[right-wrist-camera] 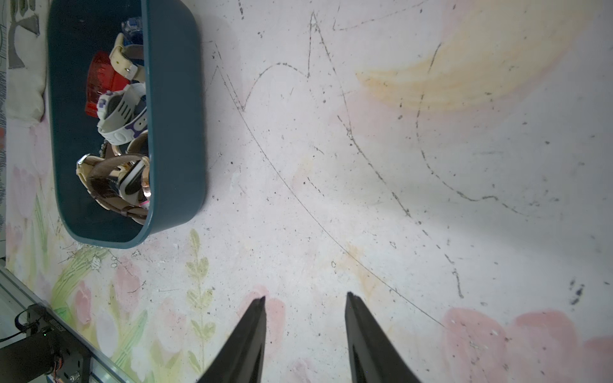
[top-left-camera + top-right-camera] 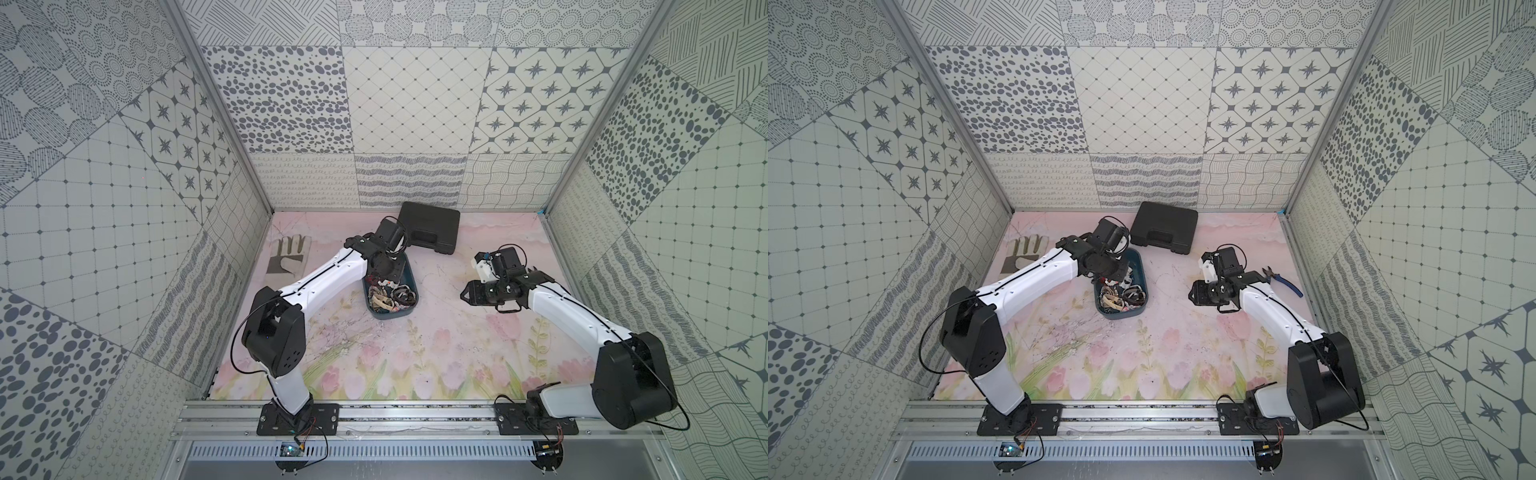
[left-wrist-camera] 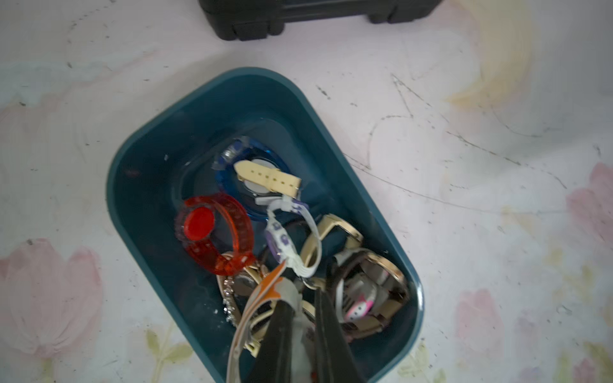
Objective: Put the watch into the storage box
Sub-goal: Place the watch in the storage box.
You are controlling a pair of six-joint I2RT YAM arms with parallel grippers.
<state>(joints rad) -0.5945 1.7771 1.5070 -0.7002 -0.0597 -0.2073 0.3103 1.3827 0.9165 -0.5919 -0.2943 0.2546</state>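
Observation:
The storage box is a dark teal tub at mid-table, holding several watches: a red one, a blue one, a white-and-purple one and gold ones. My left gripper points down into the box, shut on a watch with a grey and orange strap. The strap loops out beside the jaws, just above the pile. My right gripper hovers open over bare mat, right of the box, with nothing in it.
A black hard case lies just behind the box. A grey work glove lies at the back left. Blue-handled pliers rest behind the right arm. Patterned walls close in three sides.

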